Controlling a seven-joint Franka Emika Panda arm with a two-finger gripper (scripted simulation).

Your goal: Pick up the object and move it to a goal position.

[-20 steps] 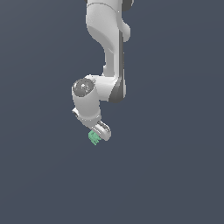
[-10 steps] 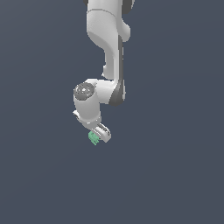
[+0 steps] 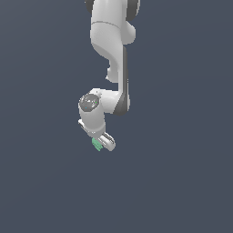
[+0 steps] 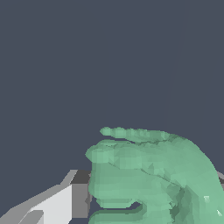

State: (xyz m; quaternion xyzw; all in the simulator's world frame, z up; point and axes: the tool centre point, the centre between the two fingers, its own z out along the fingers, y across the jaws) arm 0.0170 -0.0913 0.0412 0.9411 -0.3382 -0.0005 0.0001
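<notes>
The object (image 3: 96,144) is a small mint-green lumpy thing with short prongs, seen in the exterior view at the tip of the white arm, near the middle of the picture. My gripper (image 3: 101,144) has come down around it, and it still rests on the plain dark grey surface. In the wrist view the object (image 4: 153,175) fills the near part of the picture, its prongs pointing sideways, with one white and grey finger (image 4: 57,203) beside it. The other finger is mostly hidden behind the object.
The white arm (image 3: 111,54) hangs down from the top of the exterior view. Around it shows only a uniform dark grey surface (image 3: 182,159).
The gripper has shifted a little down in the exterior view.
</notes>
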